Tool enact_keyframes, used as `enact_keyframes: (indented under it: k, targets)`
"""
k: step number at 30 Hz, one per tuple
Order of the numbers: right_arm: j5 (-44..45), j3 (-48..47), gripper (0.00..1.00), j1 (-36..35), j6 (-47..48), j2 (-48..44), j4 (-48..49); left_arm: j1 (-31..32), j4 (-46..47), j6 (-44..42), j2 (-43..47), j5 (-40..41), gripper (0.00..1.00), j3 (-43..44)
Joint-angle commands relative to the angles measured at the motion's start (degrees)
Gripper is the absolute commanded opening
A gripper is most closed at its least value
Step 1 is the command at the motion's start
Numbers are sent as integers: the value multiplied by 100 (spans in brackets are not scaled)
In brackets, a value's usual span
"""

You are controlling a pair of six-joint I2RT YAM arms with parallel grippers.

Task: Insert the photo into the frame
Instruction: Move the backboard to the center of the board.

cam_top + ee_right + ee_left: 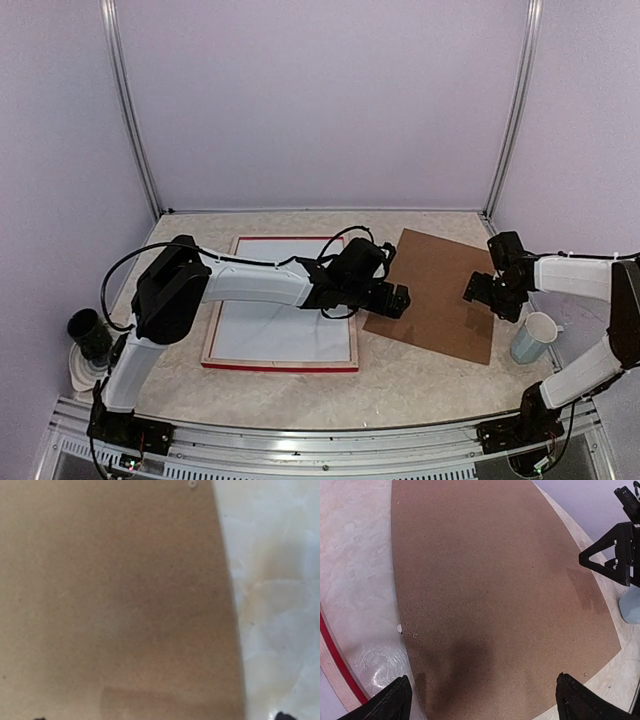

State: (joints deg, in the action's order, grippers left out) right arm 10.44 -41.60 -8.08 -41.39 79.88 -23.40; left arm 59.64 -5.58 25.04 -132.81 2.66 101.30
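Left gripper (394, 300) and right gripper (479, 290) hung spread over the flat backing board (440, 285); a one-sided pinch could have skewed it

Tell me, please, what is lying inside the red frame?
Only a flat white surface shows inside the frame; no photo is visible there. The left arm reaches across its upper part, so whatever lies beneath the arm cannot be seen.

From the top view, my left arm (250, 283) hides part of the frame's right side. On the left wrist camera the cup (631, 605) is cut off at three o'clock. The right wrist view blurs the brown board (115, 600), and the right gripper (160, 718) shows only slivers at five and seven.
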Motion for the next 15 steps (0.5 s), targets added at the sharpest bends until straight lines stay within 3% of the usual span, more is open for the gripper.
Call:
enact_keyframes:
  k: [1, 9, 15]
  targets:
    - [-83, -180, 99, 61, 130, 215, 121, -77, -260, -148, -336, 112, 99, 362]
    - [-123, -219, 99, 61, 151, 491, 180, -159, -432, -101, -616, 417, 99, 704]
    - [-80, -242, 99, 65, 148, 626, 208, -217, -443, -85, -799, 200, 99, 839]
